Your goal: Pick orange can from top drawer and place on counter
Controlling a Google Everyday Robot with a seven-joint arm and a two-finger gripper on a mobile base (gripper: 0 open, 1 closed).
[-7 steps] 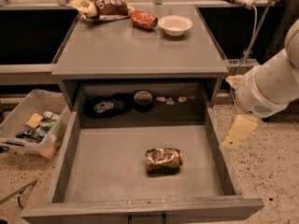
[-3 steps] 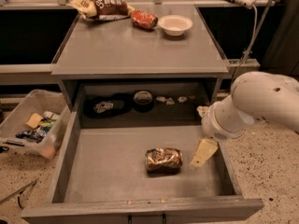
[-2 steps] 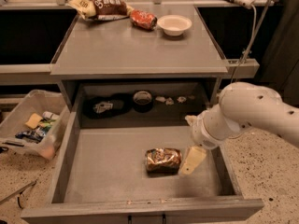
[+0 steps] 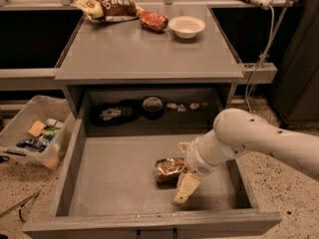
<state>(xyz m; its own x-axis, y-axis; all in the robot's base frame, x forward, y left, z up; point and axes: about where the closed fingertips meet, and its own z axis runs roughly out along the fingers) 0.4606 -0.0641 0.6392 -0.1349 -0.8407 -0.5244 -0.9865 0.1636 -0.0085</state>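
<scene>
The orange can [image 4: 167, 169] lies on its side on the floor of the open top drawer [image 4: 112, 180], right of centre. My gripper [image 4: 183, 167] has come in from the right on the white arm and sits at the can's right end. One cream finger [image 4: 184, 189] is in front of the can and the other [image 4: 183, 146] behind it, spread wider than the can. The can rests on the drawer floor. The counter [image 4: 144, 49] is above the drawer.
On the counter's far edge lie a brown-and-yellow snack bag [image 4: 107, 6], a red shiny can [image 4: 153, 20] and a white bowl [image 4: 187, 26]. Dark items [image 4: 112, 113] sit in the back of the drawer. A plastic bin [image 4: 30, 131] stands on the floor at left.
The arm has swung from outside the drawer's right wall leftward and down into the drawer, bringing the gripper up to the can. The can has not moved.
</scene>
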